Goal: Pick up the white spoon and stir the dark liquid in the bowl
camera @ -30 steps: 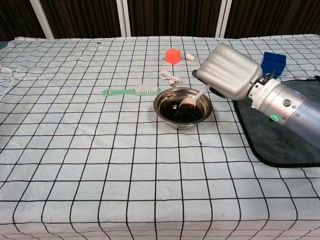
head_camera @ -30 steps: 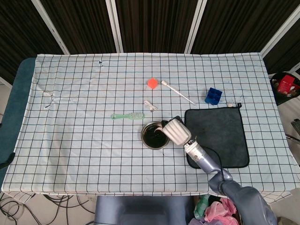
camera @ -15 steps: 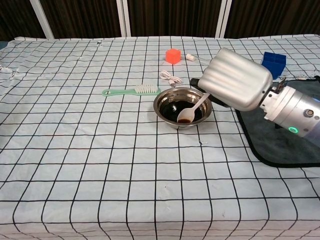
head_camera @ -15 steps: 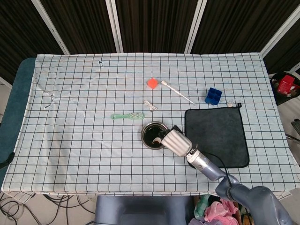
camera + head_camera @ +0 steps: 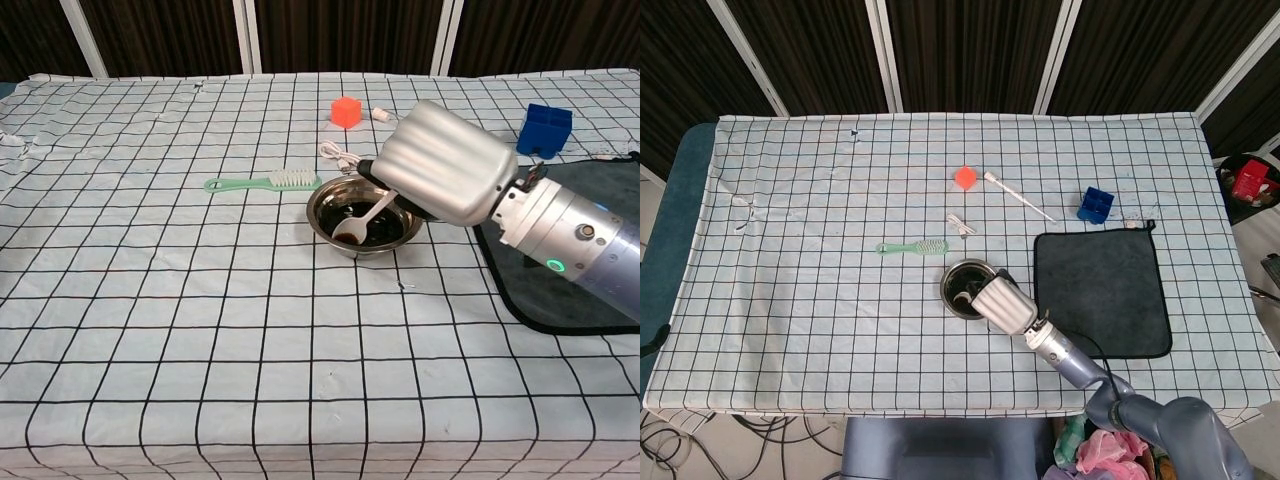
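Note:
A steel bowl [image 5: 322, 201] [image 5: 950, 277] of dark liquid stands mid-table on the checked cloth. My right hand [image 5: 443, 176] [image 5: 1001, 305] hovers over the bowl's right rim and holds the white spoon [image 5: 360, 219] [image 5: 962, 299] by its handle. The spoon slants down to the left, and its scoop sits in the liquid near the bowl's front left side. The hand's metal back hides its fingers and the top of the handle. My left hand's fingertips show at the left edge of the head view.
A green brush [image 5: 262, 181] lies left of the bowl. Behind the bowl lie a small white cable [image 5: 340, 156], an orange cube [image 5: 345, 110] and a white stick [image 5: 1018, 196]. A blue box [image 5: 545, 127] and a dark mat [image 5: 1100, 288] are to the right.
My right hand has swung left and toward the front of the bowl, sweeping the spoon's scoop from the bowl's right side through the liquid to its front left.

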Tool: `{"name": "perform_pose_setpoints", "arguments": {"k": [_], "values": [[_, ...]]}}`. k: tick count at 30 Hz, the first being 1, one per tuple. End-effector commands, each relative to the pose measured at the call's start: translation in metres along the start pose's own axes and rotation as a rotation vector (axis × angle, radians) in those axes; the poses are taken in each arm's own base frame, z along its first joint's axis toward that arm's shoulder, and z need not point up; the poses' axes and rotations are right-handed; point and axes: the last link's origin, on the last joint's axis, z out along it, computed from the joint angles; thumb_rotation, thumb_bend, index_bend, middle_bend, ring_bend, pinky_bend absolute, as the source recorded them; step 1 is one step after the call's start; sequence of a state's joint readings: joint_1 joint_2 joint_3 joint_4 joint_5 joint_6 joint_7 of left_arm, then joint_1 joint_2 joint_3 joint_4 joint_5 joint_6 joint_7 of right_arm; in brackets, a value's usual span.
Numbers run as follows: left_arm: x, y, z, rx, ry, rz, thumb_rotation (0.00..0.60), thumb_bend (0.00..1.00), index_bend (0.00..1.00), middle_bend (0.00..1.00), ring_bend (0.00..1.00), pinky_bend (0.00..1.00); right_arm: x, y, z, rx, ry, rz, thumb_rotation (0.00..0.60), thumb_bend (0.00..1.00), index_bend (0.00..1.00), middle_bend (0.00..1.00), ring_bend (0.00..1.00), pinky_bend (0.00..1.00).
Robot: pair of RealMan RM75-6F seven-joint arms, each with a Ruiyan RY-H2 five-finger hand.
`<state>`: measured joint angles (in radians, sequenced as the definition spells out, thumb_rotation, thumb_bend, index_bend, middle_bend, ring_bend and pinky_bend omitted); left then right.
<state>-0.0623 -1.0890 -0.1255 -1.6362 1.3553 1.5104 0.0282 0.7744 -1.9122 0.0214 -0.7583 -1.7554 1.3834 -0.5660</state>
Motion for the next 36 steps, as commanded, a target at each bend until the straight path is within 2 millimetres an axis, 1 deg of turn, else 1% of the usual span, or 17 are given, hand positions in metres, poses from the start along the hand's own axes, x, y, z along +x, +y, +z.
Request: {"name": "perform_pose_setpoints", "arguments": {"k": [1,5,9,13,18,23,29,36], "values": [[0.0,0.0,0.0,0.0,-0.001,0.0,0.6,0.24,0.09,0.05,0.01,0.0,-0.001,-0.002,0.005,-0.013,-0.005,0.007,0.6,0.35,0.71,0.87,1.0,1.0],[0.0,0.0,0.0,-0.001,0.001,0.0,0.6,0.24,0.09,0.05,0.01,0.0,-0.004,-0.005,0.013,-0.036,-0.019,0.027,0.6,0.35,0.71,0.87,1.0,1.0],[0.0,0.0,0.0,-0.001,0.001,-0.001,0.6,0.24,0.09,0.05,0.01,0.0,-0.009,-0.006,0.019,-0.041,-0.032,0.01,0.6,0.35,0.71,0.87,1.0,1.0],[0.0,0.0,0.0,-0.001,0.001,-0.002,0.6,0.24,0.09,0.05,0.01,0.0,-0.012,0.001,0.024,-0.065,-0.036,-0.011,0.6,0.35,0.71,0.87,1.0,1.0],[0.0,0.0,0.001,-0.002,-0.002,0.0,0.6,0.24,0.09,0.05,0.01,0.0,-0.015,0.011,0.025,-0.088,-0.039,-0.031,0.6,0.35,0.71,0.87,1.0,1.0],[-0.001,0.001,0.0,-0.004,-0.002,0.003,0.6,0.24,0.09,0.05,0.01,0.0,-0.018,0.022,0.02,-0.102,-0.047,-0.052,0.6,0.35,0.71,0.87,1.0,1.0],[-0.001,0.001,-0.001,-0.003,0.0,0.005,0.6,0.24,0.09,0.05,0.01,0.0,-0.015,0.033,0.009,-0.093,-0.028,-0.061,0.6,0.35,0.71,0.87,1.0,1.0],[-0.001,0.002,-0.001,-0.002,-0.002,0.007,0.6,0.24,0.09,0.05,0.01,0.0,-0.006,0.036,-0.007,-0.071,-0.004,-0.044,0.6,0.35,0.71,0.87,1.0,1.0]]}}
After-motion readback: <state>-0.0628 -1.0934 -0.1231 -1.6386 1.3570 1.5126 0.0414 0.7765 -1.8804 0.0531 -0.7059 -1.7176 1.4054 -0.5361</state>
